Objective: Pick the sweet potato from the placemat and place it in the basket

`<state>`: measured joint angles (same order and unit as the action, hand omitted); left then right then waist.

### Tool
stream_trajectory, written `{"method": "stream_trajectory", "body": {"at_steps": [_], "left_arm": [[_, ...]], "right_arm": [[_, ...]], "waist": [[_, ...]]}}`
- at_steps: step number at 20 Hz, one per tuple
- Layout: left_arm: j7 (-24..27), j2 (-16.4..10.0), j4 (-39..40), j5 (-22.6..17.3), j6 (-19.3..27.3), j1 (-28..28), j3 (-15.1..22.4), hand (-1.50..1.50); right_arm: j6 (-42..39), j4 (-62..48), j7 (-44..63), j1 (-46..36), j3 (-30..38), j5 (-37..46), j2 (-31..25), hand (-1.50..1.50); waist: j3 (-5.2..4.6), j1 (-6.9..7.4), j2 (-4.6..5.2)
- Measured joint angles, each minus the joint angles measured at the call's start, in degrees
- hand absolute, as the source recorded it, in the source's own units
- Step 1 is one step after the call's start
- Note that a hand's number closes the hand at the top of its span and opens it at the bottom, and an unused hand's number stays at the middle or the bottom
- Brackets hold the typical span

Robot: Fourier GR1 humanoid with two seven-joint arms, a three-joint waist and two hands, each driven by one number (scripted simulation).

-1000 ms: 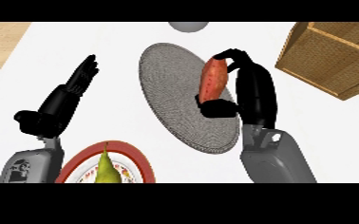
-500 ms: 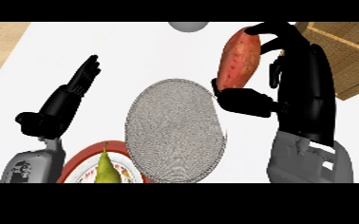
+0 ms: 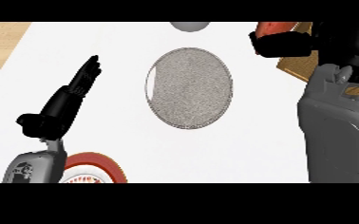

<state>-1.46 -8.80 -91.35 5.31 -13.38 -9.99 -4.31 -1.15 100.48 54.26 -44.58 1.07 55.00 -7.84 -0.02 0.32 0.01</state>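
Sweet potato, orange-red [image 3: 275, 27], was at far right, w/ black right hand [image 3: 288, 45] curled round it, just above light wooden basket [image 3: 295, 69]. Round grey placemat [image 3: 189, 88] lay mid-counter. Left hand [image 3: 67, 98] rested open, fingers straight, near left.

The left hand [image 3: 64, 102] rests open at the view's left, fingers straight and pointing up, above its grey forearm [image 3: 32, 167]. The right hand [image 3: 286, 45], at the upper right atop the right forearm [image 3: 329, 123], curls round the sweet potato [image 3: 275, 27].
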Motion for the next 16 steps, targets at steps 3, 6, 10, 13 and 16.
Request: {"method": "stream_trajectory", "body": {"at_steps": [3, 6, 10, 13, 16], "left_arm": [[0.2, -0.7, 1.0, -0.2, -0.6, -1.2, -0.5, 0.0], [0.9, -0.4, 0.6, 0.0, -0.7, 0.0, 0.0, 0.0], [0.5, -0.3, 0.0, 0.2, -0.6, -0.1, 0.2, 0.0], [0.6, -0.3, 0.4, -0.2, -0.8, -0.2, -0.1, 0.0], [1.2, 0.0, 1.3, 0.1, -0.5, -0.4, -0.1, 0.0]], "right_arm": [[2.5, -7.0, -2.4, -3.6, 4.2, 0.0, -2.8, 1.5], [6.6, -13.4, -5.2, -6.7, 8.0, -0.2, -5.2, 1.5], [12.4, -20.8, -8.5, -9.4, 12.1, 0.1, -8.2, 1.5], [15.1, -25.5, -10.2, -10.8, 14.3, 0.0, -10.6, 1.5], [16.4, -30.3, -13.1, -11.5, 16.7, -1.6, -13.5, 1.5]], "waist": [[0.01, 0.2, 0.14], [0.02, 0.42, 0.19], [0.03, 0.55, 0.23], [0.01, 0.43, 0.2], [0.03, 0.31, 0.19]]}}
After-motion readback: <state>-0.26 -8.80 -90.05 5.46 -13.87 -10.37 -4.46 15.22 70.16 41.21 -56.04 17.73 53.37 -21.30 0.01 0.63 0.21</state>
